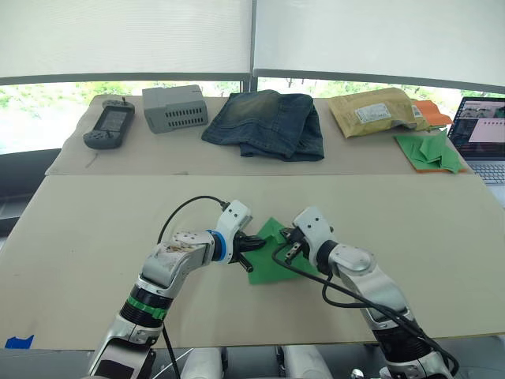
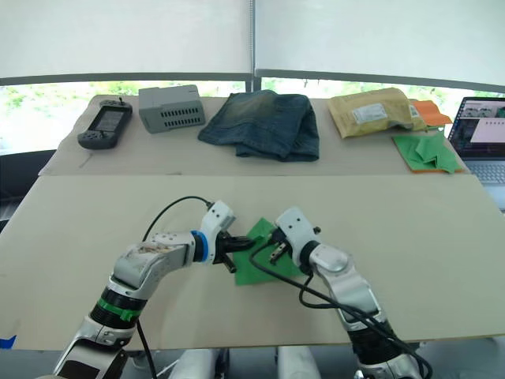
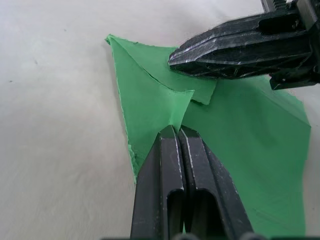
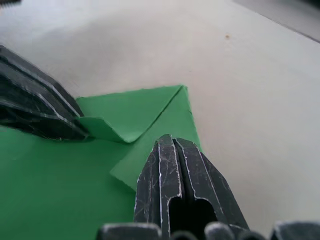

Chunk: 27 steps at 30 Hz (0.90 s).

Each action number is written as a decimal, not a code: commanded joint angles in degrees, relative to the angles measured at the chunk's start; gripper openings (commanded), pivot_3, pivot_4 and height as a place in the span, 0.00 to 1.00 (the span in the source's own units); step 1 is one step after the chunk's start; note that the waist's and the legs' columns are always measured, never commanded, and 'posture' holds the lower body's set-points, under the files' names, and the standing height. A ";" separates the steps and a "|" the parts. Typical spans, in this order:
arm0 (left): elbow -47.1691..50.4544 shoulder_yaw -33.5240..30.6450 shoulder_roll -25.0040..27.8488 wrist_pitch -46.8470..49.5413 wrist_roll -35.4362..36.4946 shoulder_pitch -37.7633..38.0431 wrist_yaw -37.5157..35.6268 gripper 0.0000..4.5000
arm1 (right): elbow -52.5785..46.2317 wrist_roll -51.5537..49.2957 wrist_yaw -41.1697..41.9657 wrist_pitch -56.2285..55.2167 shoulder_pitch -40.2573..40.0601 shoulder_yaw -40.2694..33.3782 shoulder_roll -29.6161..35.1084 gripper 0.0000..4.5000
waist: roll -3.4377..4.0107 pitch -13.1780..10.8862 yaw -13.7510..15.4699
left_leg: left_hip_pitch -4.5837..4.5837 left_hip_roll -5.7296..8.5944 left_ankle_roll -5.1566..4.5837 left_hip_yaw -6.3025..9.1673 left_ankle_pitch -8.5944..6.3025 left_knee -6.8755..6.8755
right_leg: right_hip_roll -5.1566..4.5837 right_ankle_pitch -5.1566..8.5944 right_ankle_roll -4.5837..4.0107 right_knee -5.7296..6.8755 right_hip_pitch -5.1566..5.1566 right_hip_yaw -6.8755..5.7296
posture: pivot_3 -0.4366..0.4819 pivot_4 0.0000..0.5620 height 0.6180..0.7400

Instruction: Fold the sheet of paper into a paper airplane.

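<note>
Sheet of paper: thin green stock, light, limp, easily torn or slid; lies flat on the table between both pincers, top corners folded to a point. Left gripper clenched, tips pinching the raised edge of one flap; right gripper clenched, pressing the other. Likely best hold: flap edges, pinned beside creases.

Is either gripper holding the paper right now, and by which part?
The left gripper holds it, by the raised edge of one corner flap. Both grippers, left and right, are shut, left tips pinching that edge, right tips pressing the other folded corner flap on the sheet of paper.
</note>
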<state>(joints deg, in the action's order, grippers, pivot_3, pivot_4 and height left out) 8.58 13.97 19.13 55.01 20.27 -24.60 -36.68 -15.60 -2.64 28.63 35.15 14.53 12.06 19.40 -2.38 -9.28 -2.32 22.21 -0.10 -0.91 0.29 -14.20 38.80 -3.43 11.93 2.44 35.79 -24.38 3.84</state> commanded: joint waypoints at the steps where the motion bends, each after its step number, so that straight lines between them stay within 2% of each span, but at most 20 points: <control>1: -0.44 2.11 0.69 0.06 -1.11 0.51 0.13 0.01 | -2.43 -2.75 0.73 -0.63 2.78 -2.21 -0.97 0.00 | 0.00 0.00 0.00 | -0.01 0.00 0.00 0.00 0.00 0.00 | 0.00 0.00 0.00 0.00 0.00 0.00 | 0.48 0.27 0.91; 6: -0.86 2.36 0.75 -0.28 -1.32 0.20 0.33 0.01 | 2.18 -0.76 2.85 -1.98 5.94 2.21 -0.73 0.00 | 0.00 0.00 -0.02 | -0.01 0.00 0.00 0.01 0.00 -0.02 | 0.00 -0.01 -0.02 0.00 0.01 -0.01 | 0.48 0.27 0.91; 12: -1.20 2.77 1.02 -0.57 -2.03 -0.06 0.99 0.01 | 10.08 3.67 5.83 -5.39 10.29 6.97 2.67 0.00 | 0.00 0.00 0.02 | -0.02 0.02 0.00 0.00 0.00 -0.01 | -0.02 -0.03 -0.06 0.00 0.01 0.00 | 0.48 0.27 0.91; 21: -0.09 1.38 1.16 -1.44 -1.24 0.20 1.32 0.01 | 16.61 4.08 10.43 -8.47 11.95 8.46 3.58 0.00 | 0.00 0.00 -0.06 | -0.18 0.02 0.00 -0.01 0.00 -0.01 | 0.00 -0.01 -0.02 0.01 0.16 0.00 | 0.48 0.27 0.91; 25: 1.78 -1.94 0.85 1.07 1.88 0.57 1.31 0.26 | 17.78 4.36 11.29 -9.41 11.96 9.17 2.92 0.00 | 0.00 0.00 -0.20 | -0.18 -0.01 0.00 0.00 0.00 -0.02 | 0.01 -0.01 -0.03 0.02 0.15 0.00 | 0.48 0.27 0.91; 27: 3.21 -3.89 0.55 1.77 3.55 0.43 1.24 0.42 | 17.97 4.32 11.57 -9.55 11.84 9.41 2.53 0.00 | 0.00 0.00 -0.33 | -0.18 -0.05 0.00 0.00 0.00 -0.03 | 0.04 -0.02 -0.04 0.03 0.13 0.00 | 0.48 0.27 0.91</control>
<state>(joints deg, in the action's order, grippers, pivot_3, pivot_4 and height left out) 9.61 12.10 19.79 55.81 22.53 -24.32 -35.79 1.16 1.16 38.88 25.43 26.82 19.85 22.19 -2.37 -9.27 -2.65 22.03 -0.17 -0.91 0.29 -14.20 38.76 -3.39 11.91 2.39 35.83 -24.26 3.84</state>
